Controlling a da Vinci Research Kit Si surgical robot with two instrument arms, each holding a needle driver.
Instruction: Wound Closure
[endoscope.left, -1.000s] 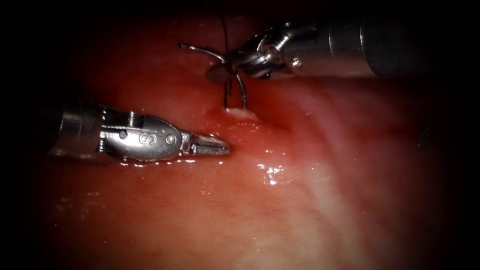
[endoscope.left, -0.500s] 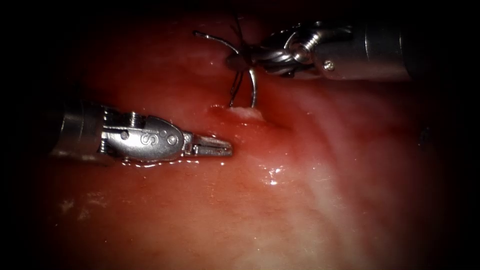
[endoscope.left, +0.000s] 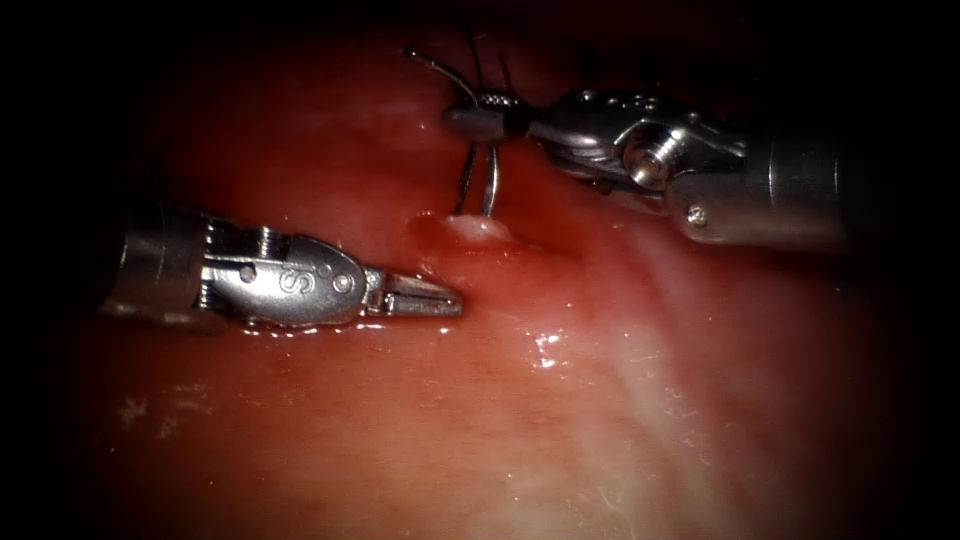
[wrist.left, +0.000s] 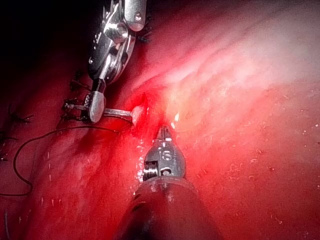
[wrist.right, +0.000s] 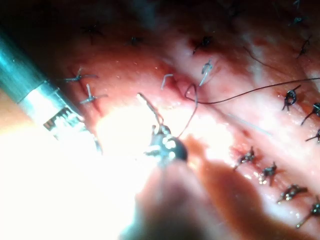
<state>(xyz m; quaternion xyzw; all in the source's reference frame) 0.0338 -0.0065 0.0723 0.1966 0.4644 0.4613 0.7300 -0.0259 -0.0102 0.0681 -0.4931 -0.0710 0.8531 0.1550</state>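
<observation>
My right tool (endoscope.left: 480, 122) comes in from the upper right, jaws shut on the curved needle (endoscope.left: 488, 180) near the middle of its curve. One end of the needle points up and left, free; the other end meets a pale raised lip (endoscope.left: 478, 228) of the tissue (endoscope.left: 600, 400) at the cut. Dark thread (endoscope.left: 466, 178) runs beside the needle down to that lip. My left tool (endoscope.left: 445, 297) lies low on the tissue left of the cut, jaws shut on nothing. The left wrist view shows both tools, left (wrist.left: 164, 134) and right (wrist.left: 96, 106), with the needle (wrist.left: 120, 113) reaching the lip.
Several knotted stitches (wrist.right: 287, 97) sit in rows on the tissue, and a long strand of thread (wrist.right: 250, 92) trails away from the cut. Red fluid (endoscope.left: 545, 345) glistens below the lip. More stitches (wrist.left: 75, 105) lie beside the right tool.
My right tool has shifted to the right and turned its wrist, swinging the needle's free end up and to the right. The left tool has stayed put.
</observation>
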